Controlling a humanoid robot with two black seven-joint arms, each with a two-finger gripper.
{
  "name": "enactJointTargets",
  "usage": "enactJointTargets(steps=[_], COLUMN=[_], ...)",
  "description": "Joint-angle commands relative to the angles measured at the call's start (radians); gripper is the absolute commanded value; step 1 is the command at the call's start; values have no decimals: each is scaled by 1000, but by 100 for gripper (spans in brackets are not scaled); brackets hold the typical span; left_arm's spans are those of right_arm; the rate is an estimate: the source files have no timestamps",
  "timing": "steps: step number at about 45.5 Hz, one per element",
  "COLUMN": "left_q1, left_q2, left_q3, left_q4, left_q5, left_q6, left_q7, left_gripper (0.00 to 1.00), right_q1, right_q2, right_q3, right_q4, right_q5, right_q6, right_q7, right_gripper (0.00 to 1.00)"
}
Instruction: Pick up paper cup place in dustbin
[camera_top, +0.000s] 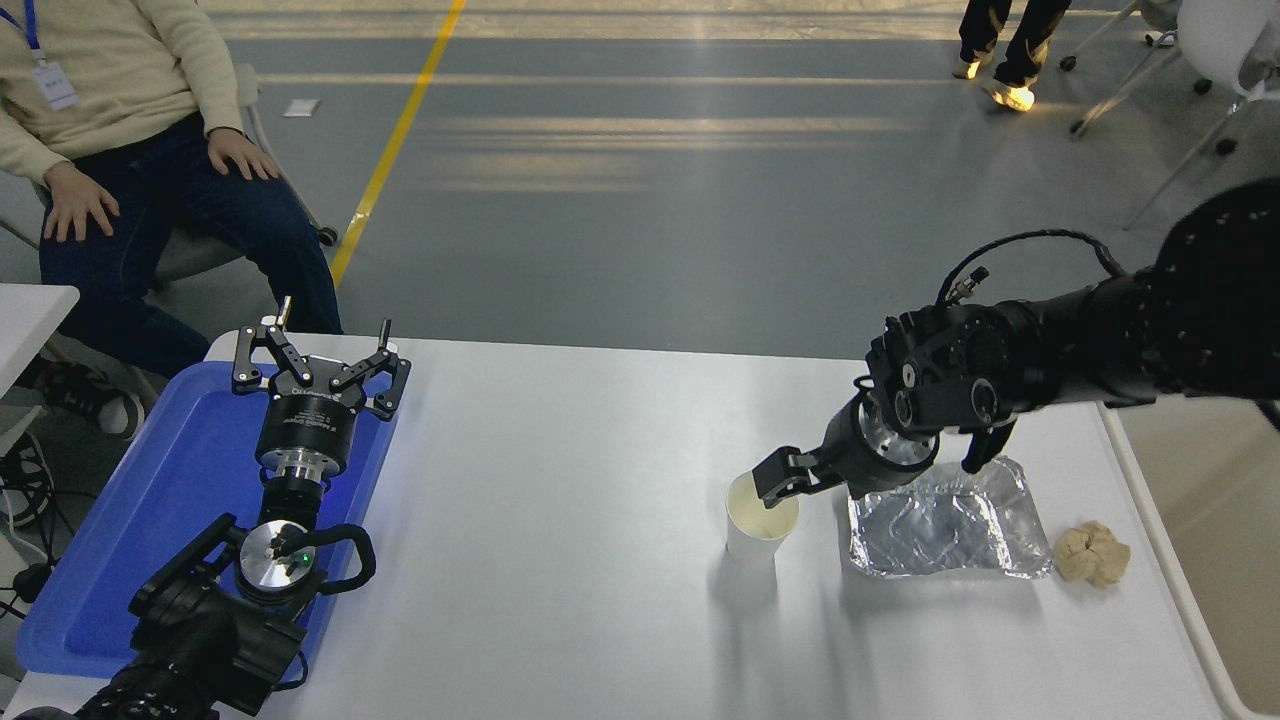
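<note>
While the right hand (772, 478) is held at the far rim of the paper cup (760, 520), its black fingertips are seen overlapping that rim from the right; whether they are spread or drawn together cannot be told from this angle, and no grip on the cup can be confirmed. One paper cup is counted. It is stood upright on the white table (560, 560), right of the middle, with its open cream mouth turned up and its long axis vertical, the narrower base resting on the table. Just to the right of the cup, one silver foil tray (940, 525) is laid flat, its long side running left to right, and the wrist of the right arm is held over its far left corner. One tan crumpled paper ball (1092, 552) is found just beyond the tray's right edge. At the table's right edge, one beige dustbin (1200, 560) is partly shown, well apart from the cup. At the lower left, the left hand (320, 365) is parked over one blue tray (130, 540), its fingers spread wide and holding nothing. One seated person (130, 130) is seen at the far left, and a second person's legs (1005, 45) at the top right.
</note>
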Motion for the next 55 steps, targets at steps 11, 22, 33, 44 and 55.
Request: enactJointTargets(steps=[11, 22, 33, 44, 55], left_q1=[1, 2, 2, 2, 2], left_q2=[2, 2, 2, 2, 2], left_q3=[-2, -2, -2, -2, 0], left_q4=[0, 0, 0, 0, 0], left_q5=[0, 0, 0, 0, 0], left_q6=[0, 0, 0, 0, 0], left_q7=[-1, -1, -1, -1, -1], left_gripper=[100, 100, 100, 100, 100], right_q1=[-172, -209, -215, -214, -192], right_q2=[4, 7, 9, 9, 9], right_q3=[27, 22, 20, 19, 14], right_q4=[-152, -186, -194, -192, -184], right_q5=[-123, -125, -125, -148, -148], right_q6=[-67, -70, -85, -104, -107], right_q7=[-5, -5, -4, 3, 3], right_gripper=[100, 99, 62, 0, 0])
